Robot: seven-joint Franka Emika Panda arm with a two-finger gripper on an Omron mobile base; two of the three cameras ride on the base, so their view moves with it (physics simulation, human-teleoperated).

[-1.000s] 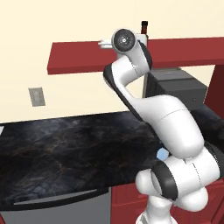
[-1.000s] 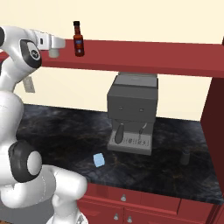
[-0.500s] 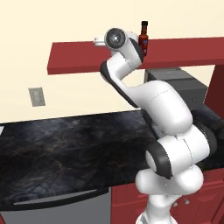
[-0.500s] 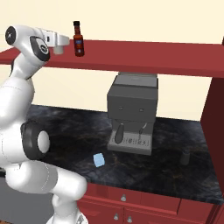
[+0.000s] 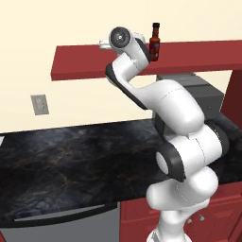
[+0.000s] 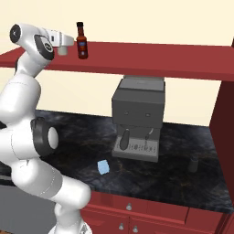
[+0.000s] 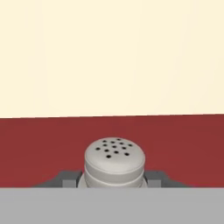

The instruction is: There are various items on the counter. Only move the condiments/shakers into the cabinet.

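Note:
My gripper (image 6: 62, 47) is raised to the top of the dark red cabinet (image 6: 151, 58), shut on the whitish-grey shaker (image 7: 114, 164). A dark fingertip (image 7: 67, 179) shows on each side of the shaker. The shaker (image 6: 62, 50) sits at the cabinet's top, just left of the red sauce bottle (image 6: 82, 41); I cannot tell whether it touches the surface. The bottle (image 5: 155, 41) stands upright on the cabinet (image 5: 85, 64), with the gripper (image 5: 103, 45) to its left. The black shaker (image 6: 194, 164) stands on the black counter (image 6: 73, 132), right of the coffee machine.
The grey coffee machine (image 6: 138, 119) stands on the counter under the cabinet. A small light-blue block (image 6: 103, 167) lies in front of it. A tall red side panel (image 6: 225, 137) closes the right end. A wall outlet (image 5: 39, 104) is at the far left.
The arm's lower links have swung upright under the cabinet. The hand with the shaker has stayed beside the bottle, shifting only slightly. The bottle has not moved.

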